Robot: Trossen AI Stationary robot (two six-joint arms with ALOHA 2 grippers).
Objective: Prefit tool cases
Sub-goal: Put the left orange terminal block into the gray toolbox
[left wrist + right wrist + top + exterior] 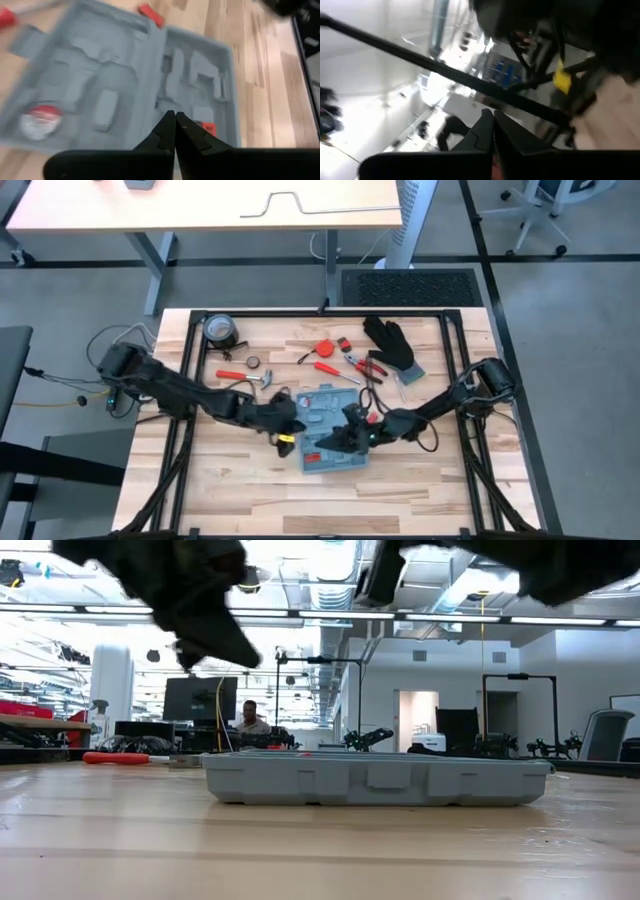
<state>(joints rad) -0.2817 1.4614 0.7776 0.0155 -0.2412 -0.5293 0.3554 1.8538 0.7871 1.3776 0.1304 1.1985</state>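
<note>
Lying open and flat near the middle of the bench (pixel 240 490), a little toward its near edge, the light-blue tool case (pixel 335 430) was seen with both halves spread and its grey-blue moulded slots facing up. A round red-and-white item (pixel 37 121) was lodged in one half, and a small red piece (pixel 208 128) in the other. From table height, the case (pixel 375 780) was shown resting level on the wood.

The left gripper (pixel 287 423) was held just above the case's left edge, with its fingers (pixel 167 131) pressed together and nothing between them. The right gripper (pixel 340 442) was stretched over the case's near right part; its fingers (pixel 487 127) were likewise closed tight and empty, and its wrist camera was tilted up toward the room.

Farther back on the bench, a black glove (pixel 390 343) was laid near the far right corner, a roll of tape (pixel 219 330) near the far left corner, and a hammer (pixel 250 377), red-handled pliers (pixel 368 367) and other small red tools (pixel 325 350) were scattered between them. A person (pixel 249 718) was seated in the room beyond.
</note>
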